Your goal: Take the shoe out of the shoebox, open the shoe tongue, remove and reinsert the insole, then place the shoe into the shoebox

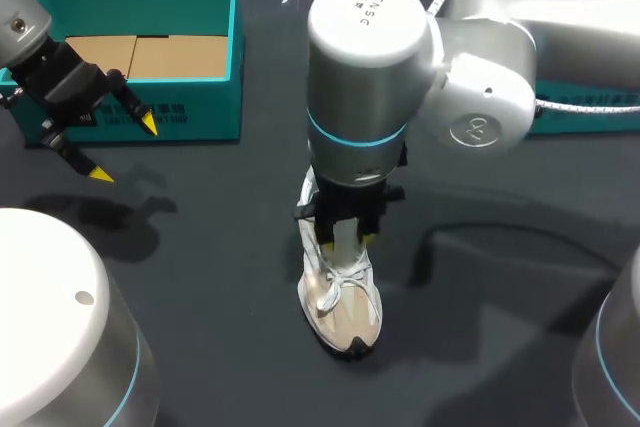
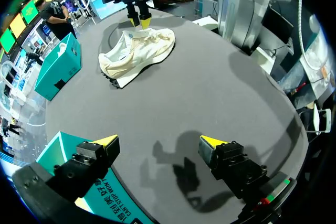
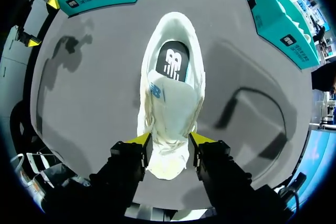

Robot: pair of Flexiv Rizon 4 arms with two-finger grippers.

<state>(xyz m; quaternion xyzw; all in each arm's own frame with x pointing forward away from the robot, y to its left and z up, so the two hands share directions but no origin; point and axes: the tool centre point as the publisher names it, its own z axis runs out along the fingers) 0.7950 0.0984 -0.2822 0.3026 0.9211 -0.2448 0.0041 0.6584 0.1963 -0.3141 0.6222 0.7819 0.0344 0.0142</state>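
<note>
Shoe [image 1: 345, 302] is out of the box, upright on the dark tabletop [image 1: 500, 347] near the middle, well apart from both teal boxes. Right pincer [image 1: 345, 237] is straight above the middle of it. Head view doesn't clearly show contact, though the fingers are visible below the wrist housing. Right wrist view does: the yellow tips sit against the white upper from both sides, so the pincer is clamped on the shoe, though I can't tell exactly which part. Same view looks into the shoe opening ahead of the fingers, where the dark insole [image 3: 173, 61] with a white logo lies inside; no other camera shows that. Left wrist view shows the shoe side-on across the tabletop, sole down, right pincer above its middle. Left pincer [image 1: 124, 150] hangs released, fingers spread wide with nothing between them, just in front of the open shoebox [image 1: 200, 117]. Head view alone shows brown cardboard inside that box. Second teal box [image 1: 590, 107] sits at the far right, partly behind the right arm.
</note>
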